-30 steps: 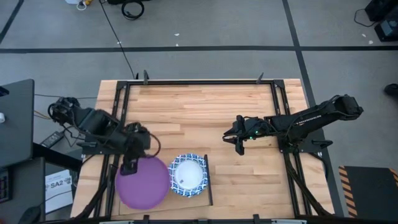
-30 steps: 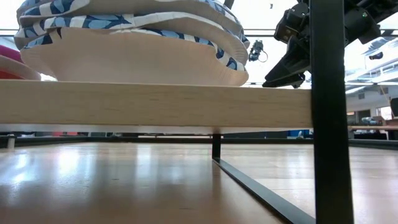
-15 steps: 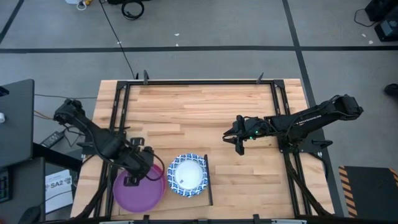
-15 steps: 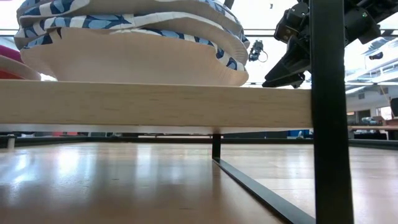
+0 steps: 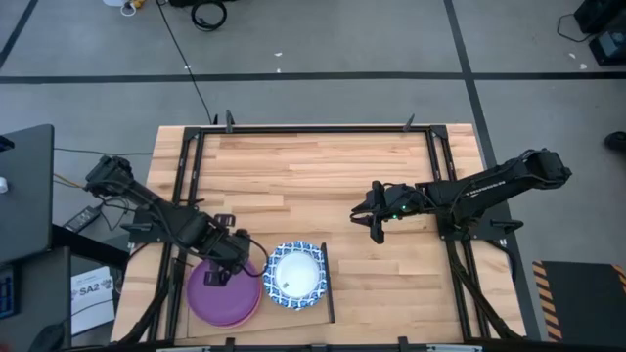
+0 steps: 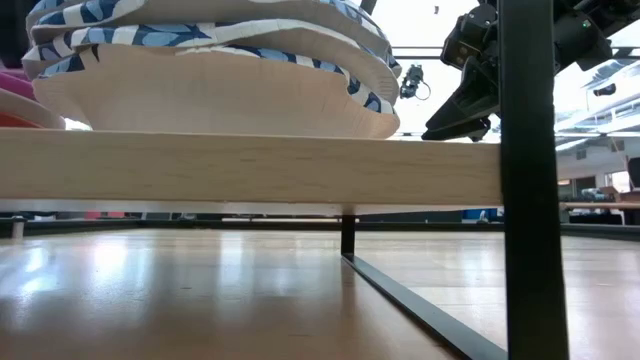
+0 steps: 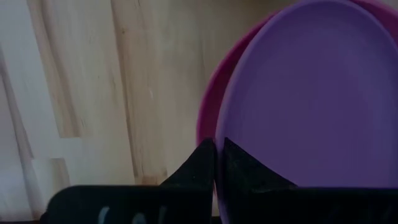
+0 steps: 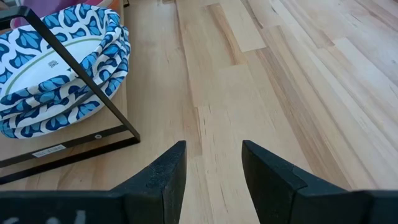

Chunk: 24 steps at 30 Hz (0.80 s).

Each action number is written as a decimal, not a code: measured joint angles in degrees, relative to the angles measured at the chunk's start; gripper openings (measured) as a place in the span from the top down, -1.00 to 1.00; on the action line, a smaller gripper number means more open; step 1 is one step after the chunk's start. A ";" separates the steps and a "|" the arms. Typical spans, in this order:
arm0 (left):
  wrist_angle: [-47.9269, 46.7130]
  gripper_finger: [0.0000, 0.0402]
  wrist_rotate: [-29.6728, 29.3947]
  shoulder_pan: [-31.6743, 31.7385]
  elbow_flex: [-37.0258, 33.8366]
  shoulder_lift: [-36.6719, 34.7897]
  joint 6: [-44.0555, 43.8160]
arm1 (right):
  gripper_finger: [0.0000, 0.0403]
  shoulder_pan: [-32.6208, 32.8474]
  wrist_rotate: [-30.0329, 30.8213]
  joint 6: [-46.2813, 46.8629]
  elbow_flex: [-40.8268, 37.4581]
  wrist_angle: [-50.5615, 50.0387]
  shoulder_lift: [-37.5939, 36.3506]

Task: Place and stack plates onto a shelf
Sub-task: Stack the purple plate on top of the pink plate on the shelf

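Left gripper [image 7: 216,163] clenched on round purple plastic plate [image 5: 223,296] rim, laying it on the magenta plate [image 7: 209,106] atop pale plywood shelf [image 6: 250,166]. Right gripper [image 8: 211,163] parked, fingers apart, empty.

The far half of the tabletop [image 5: 313,166] lies bare, wide room for passage. Near the front left, the shelf [image 6: 250,165] is filled by the purple plate [image 5: 223,296] and the blue-patterned stack [image 5: 295,276]. Dark frame posts [image 6: 527,180] block its right edge.
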 joint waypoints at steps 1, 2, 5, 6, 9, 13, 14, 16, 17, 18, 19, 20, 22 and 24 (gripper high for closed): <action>0.03 0.90 0.12 0.23 -0.30 0.00 -0.01 | 0.20 0.00 0.00 0.00 0.00 0.00 0.00; 0.13 0.90 0.17 0.45 -0.53 0.00 -0.01 | 0.20 0.02 0.00 -0.02 0.00 -0.02 0.00; 0.54 0.90 0.23 0.99 -0.96 -0.02 -0.01 | 0.20 0.01 0.00 0.00 0.00 0.00 0.00; 0.56 0.90 0.26 1.02 -0.96 -0.02 -0.01 | 0.20 0.00 0.00 -0.01 0.00 -0.01 -0.02; 0.56 0.90 0.16 0.98 -0.96 -0.02 -0.03 | 0.20 0.02 0.00 0.00 0.00 -0.02 -0.01; 0.60 0.90 0.04 0.54 -0.96 -0.02 -0.06 | 0.20 0.02 0.00 0.00 0.00 0.00 -0.01; 0.60 0.90 0.04 0.54 -0.96 -0.02 -0.20 | 0.20 0.00 0.00 0.00 0.00 -0.01 -0.02; 0.60 0.90 0.06 0.52 -0.96 -0.02 -0.21 | 0.20 0.00 0.00 0.00 0.00 0.00 -0.02; 0.59 0.90 0.05 0.52 -0.96 -0.02 -0.21 | 0.20 0.01 0.00 0.00 0.00 0.00 -0.02; 0.58 0.89 0.05 0.54 -0.96 -0.02 -0.21 | 0.20 0.02 0.00 -0.01 0.00 -0.01 -0.01; 0.57 0.87 0.06 0.53 -0.96 -0.02 -0.19 | 0.20 0.02 0.00 0.00 0.00 -0.02 -0.02; 0.54 0.84 0.01 0.52 -0.96 -0.02 -0.19 | 0.20 0.00 0.00 0.00 0.00 0.00 0.00; 0.52 0.75 -0.11 0.53 -0.96 -0.02 -0.19 | 0.20 0.01 0.00 0.00 0.00 -0.02 -0.02; 0.53 0.63 -0.26 0.54 -0.96 -0.02 -0.17 | 0.20 0.02 0.00 0.00 0.00 0.00 -0.02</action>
